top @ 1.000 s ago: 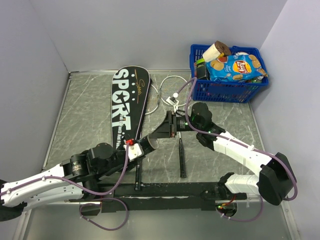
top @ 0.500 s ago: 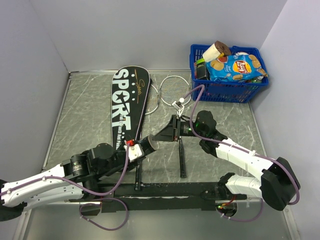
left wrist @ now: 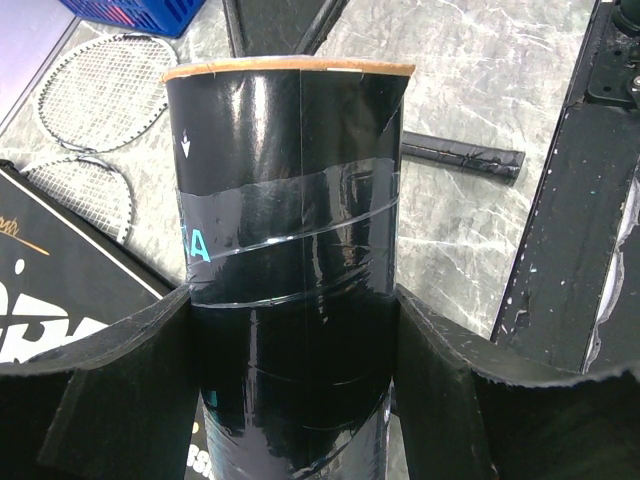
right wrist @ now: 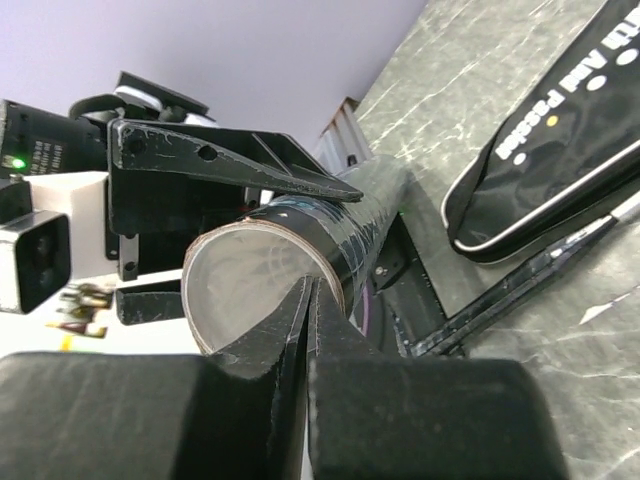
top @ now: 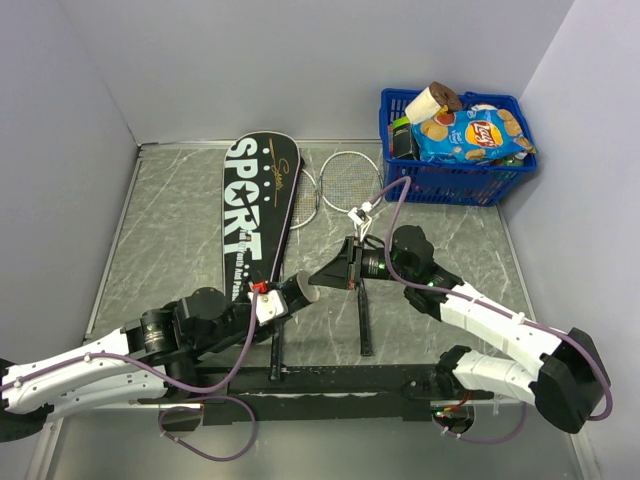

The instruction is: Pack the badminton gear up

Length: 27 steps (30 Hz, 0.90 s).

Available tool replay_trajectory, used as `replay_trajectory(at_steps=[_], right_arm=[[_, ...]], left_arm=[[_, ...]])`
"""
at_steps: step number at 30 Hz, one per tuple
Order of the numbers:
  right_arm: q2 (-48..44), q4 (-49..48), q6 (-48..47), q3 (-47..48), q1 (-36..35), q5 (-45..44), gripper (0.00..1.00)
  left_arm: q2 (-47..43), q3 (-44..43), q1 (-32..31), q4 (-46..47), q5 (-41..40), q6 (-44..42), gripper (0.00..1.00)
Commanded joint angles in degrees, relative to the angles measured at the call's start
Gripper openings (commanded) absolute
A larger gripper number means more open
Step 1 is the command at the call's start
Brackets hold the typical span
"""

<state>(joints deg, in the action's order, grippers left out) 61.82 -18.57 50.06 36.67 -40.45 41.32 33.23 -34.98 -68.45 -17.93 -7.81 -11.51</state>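
**Shuttlecock stage, tube in hand**

Your left tool pinches the black tube, held above the surface; your right tool sits pressed together, empty, at its mouth; something white lies inside; next, probably back off and fetch the rackets.

A blue plastic basket stood at the far right corner of the grey marbled table. It held snack packets, with a blue chip bag lying uppermost beside a brown-topped packet.
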Motion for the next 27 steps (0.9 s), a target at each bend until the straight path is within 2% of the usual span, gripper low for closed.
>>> replay_trajectory(at_steps=[1,10,18,27], right_arm=[[1.99,13.29,-6.2,-0.46,-5.86,-1.68,0.0],[-1.17,18.3,-8.75,1.48,-11.58,-1.15,0.0],[-6.36,26.81,-11.47,-1.07,-12.02,-2.21,0.0],[-6.89,33.33,-15.34,-2.03,-12.29,-5.01,0.0]], left_arm=[[-0.71,-2.9,-1.16,14.07,3.25,3.07,0.01],[0.69,-2.9,-1.16,14.16,-0.62,2.37,0.01],[1.48,-3.95,-1.08,13.8,-2.12,1.93,0.01],[3.68,-6.06,-1.08,13.36,-1.94,2.54,0.01]])
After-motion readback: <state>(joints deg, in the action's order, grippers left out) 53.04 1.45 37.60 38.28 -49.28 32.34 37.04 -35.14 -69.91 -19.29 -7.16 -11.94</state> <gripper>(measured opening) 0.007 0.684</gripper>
